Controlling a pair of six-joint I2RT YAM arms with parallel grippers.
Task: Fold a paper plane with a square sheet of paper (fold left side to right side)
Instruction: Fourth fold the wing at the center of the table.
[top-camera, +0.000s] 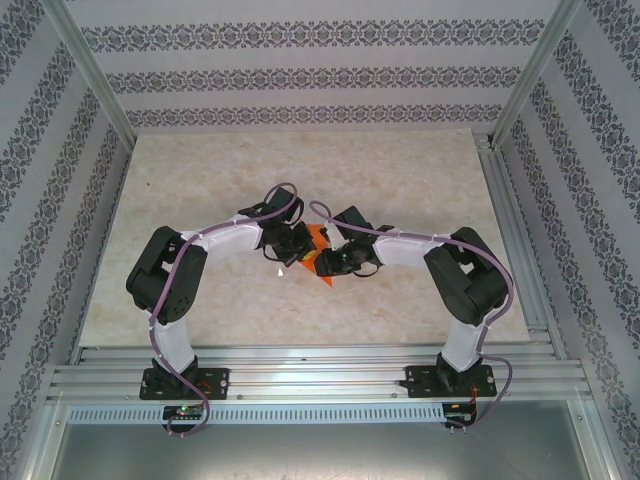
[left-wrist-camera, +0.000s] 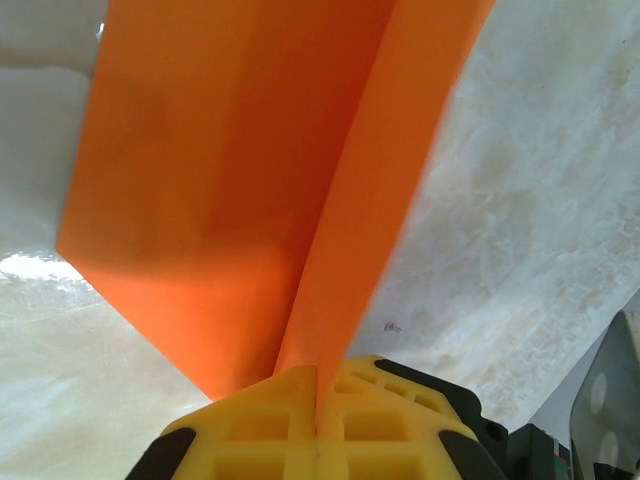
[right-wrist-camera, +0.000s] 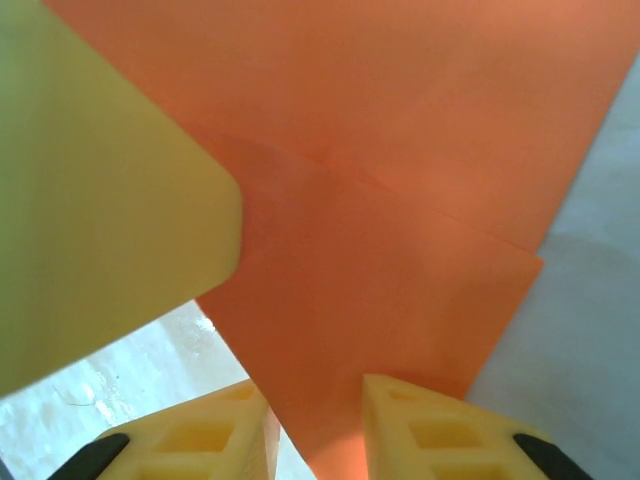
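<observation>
The left pincer (left-wrist-camera: 317, 395) was clamped on the orange paper (left-wrist-camera: 230, 160), crease running straight ahead. The right pincer (right-wrist-camera: 315, 410) stood apart, straddling a corner.

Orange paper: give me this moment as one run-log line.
paper: creased, folded | left gripper: shut on paper | right gripper: open, paper between jaws

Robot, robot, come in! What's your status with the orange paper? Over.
Left claw shut, pinching the orange paper at its fold. Right claw open, astride the paper's edge. Nothing else in the way.
</observation>
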